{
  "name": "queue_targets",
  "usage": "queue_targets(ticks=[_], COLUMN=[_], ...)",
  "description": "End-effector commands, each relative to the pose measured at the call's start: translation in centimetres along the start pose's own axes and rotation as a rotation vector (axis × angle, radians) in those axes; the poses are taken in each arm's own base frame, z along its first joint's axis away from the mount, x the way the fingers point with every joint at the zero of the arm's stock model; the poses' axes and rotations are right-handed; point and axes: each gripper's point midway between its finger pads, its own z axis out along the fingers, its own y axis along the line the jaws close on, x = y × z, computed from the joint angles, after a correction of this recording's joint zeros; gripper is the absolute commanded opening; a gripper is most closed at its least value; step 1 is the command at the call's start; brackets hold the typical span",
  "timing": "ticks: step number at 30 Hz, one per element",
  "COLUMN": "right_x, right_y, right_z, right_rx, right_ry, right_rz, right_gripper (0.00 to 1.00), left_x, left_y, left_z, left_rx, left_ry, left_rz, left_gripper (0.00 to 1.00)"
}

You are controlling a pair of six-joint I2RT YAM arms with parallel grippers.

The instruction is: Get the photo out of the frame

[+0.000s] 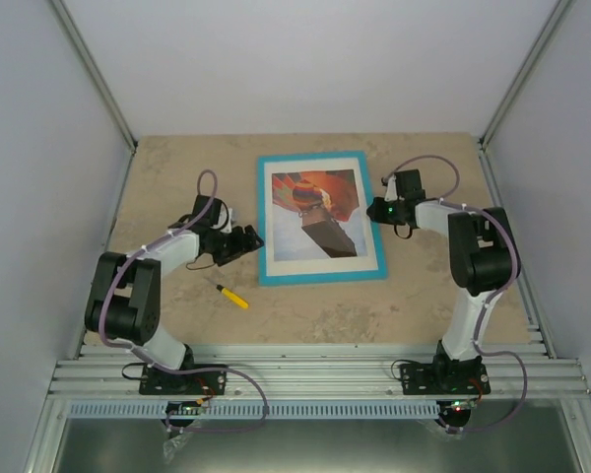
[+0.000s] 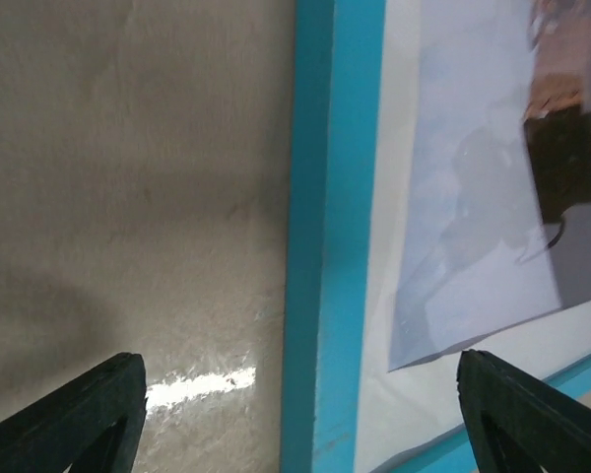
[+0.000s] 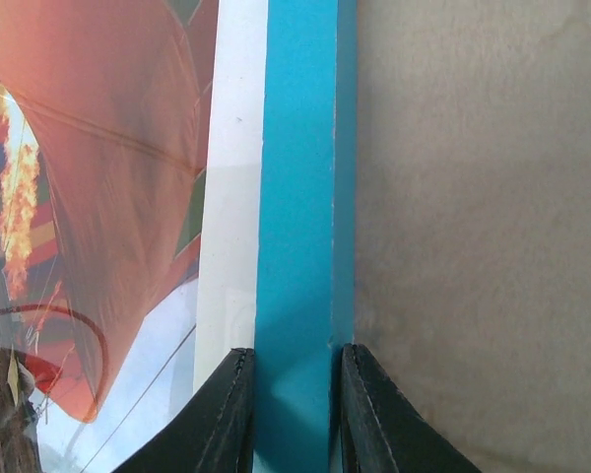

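Right pincer (image 3: 294,353) snug on frame (image 3: 297,177) border

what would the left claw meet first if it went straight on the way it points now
Most likely the turquoise frame: its left bar lies straight ahead, centred in the wide-open left claw, though depth is unclear.

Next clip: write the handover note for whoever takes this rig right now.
Left gripper: open, over the left rail of the frame, holding nothing.
Right gripper: shut on the frame's right rail.
The photo is in the frame, face up on the table.
Done: right grip only. Left to do: open the frame, take the photo out.
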Motion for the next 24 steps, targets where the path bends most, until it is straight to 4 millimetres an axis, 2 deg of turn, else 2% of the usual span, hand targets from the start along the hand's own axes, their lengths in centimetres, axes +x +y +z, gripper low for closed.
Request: queue_targets(ticks=[1,3,7,11,19,24], right_x=[-3.1,-3.3,-3.1,-2.1,2.7,6.3], right_y=[3.1,3.3,3.3,3.8,8.6,12.0], right_z=[-0.2,-0.5,-1.9,-3.4,-7.3,-8.4], right_rx=[-0.121,-0.119,-0.101,-0.089,-0.136,-0.210], right_ry=[-0.060,-0.063,-0.070,-0.035,-0.039,-0.014], right_rz=[-0.074,-0.084,-0.105,-0.129,-0.233,-0.317], right_gripper=[0.16,0.21,0.36,0.41,0.47,0.52], left_x=[0.9,1.1,1.3,1.6,1.7,2.2], left_y=[-0.2,0.0,0.1,0.1,0.4,0.1], left_z=[1.0,1.4,2.0,2.6,3.2,3.8], left_rx=[-0.020,-0.043,-0.104,-0.141,-0.197,-0.209], left_ry=[0.055,0.065,0.082,0.103,0.127,0.155], left_rz=[0.023,0.027,0.056,0.077,0.096,0.116], left_gripper=[0.85,0.82,0.78,0.73,0.61,0.54])
